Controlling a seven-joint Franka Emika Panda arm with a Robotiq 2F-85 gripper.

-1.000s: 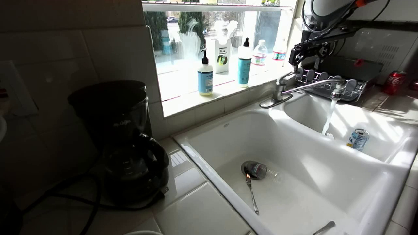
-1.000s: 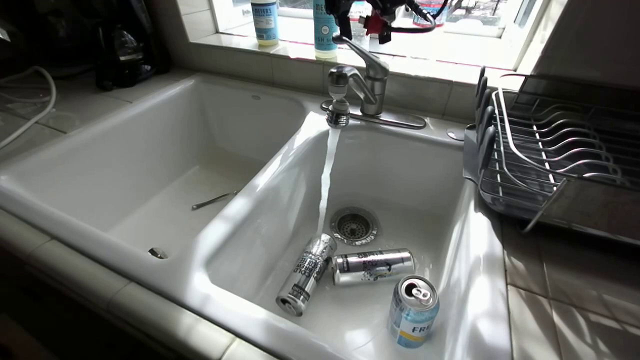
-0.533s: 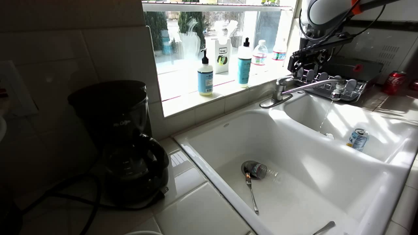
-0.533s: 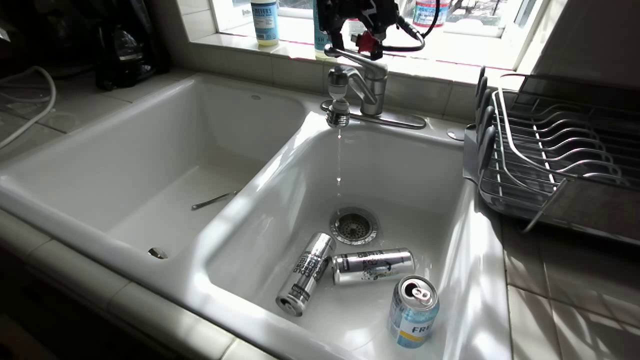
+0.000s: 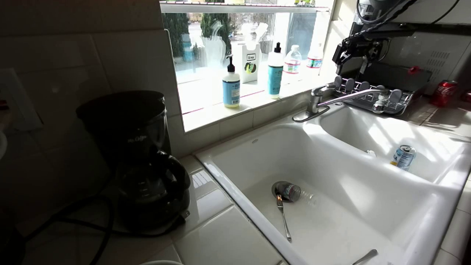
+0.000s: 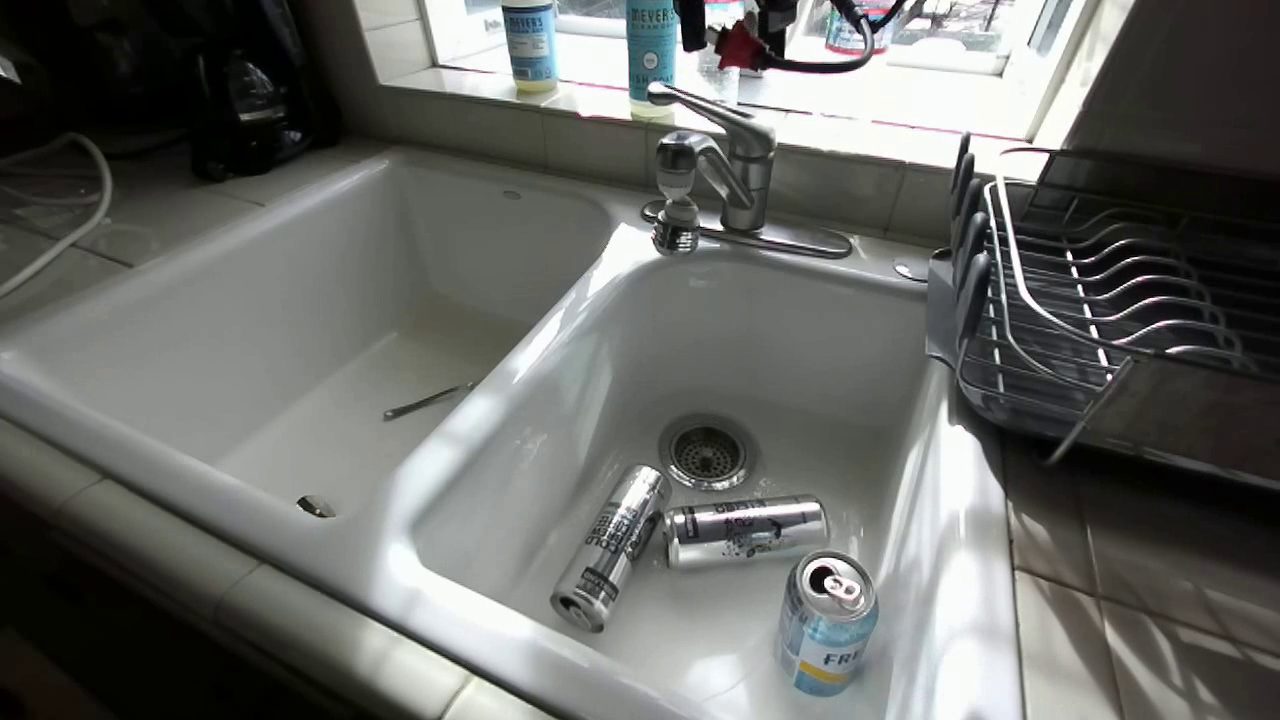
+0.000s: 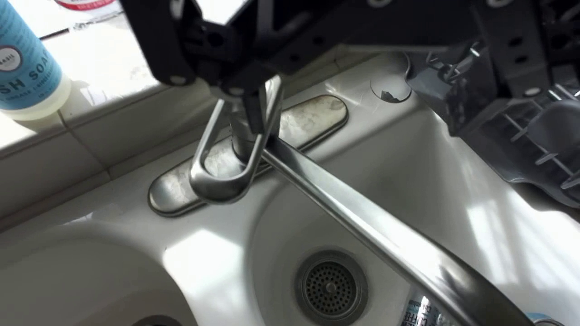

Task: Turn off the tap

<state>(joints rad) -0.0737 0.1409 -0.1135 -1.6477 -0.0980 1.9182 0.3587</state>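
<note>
The chrome tap (image 6: 755,175) stands behind the double sink in both exterior views (image 5: 314,103). Its long spout (image 7: 362,213) points over the basin with the cans, and no water runs from it. The lever handle (image 6: 705,108) on top lies low and forward; its loop shows in the wrist view (image 7: 222,188). My gripper (image 6: 732,45) is above and behind the lever, apart from it in the exterior views (image 5: 349,70). In the wrist view its dark fingers (image 7: 353,127) stand wide apart with nothing between them; one overlaps the tap's body in the picture.
Two silver cans (image 6: 745,532) and a blue can (image 6: 828,625) are in the basin under the spout. A dish rack (image 6: 1130,300) stands beside it. Soap bottles (image 5: 275,79) line the window sill. Utensils lie in the other basin.
The full water stream has thinned to drops and then stopped. The lever has moved down. My gripper went down at the lever, then rose and backed off from it.
</note>
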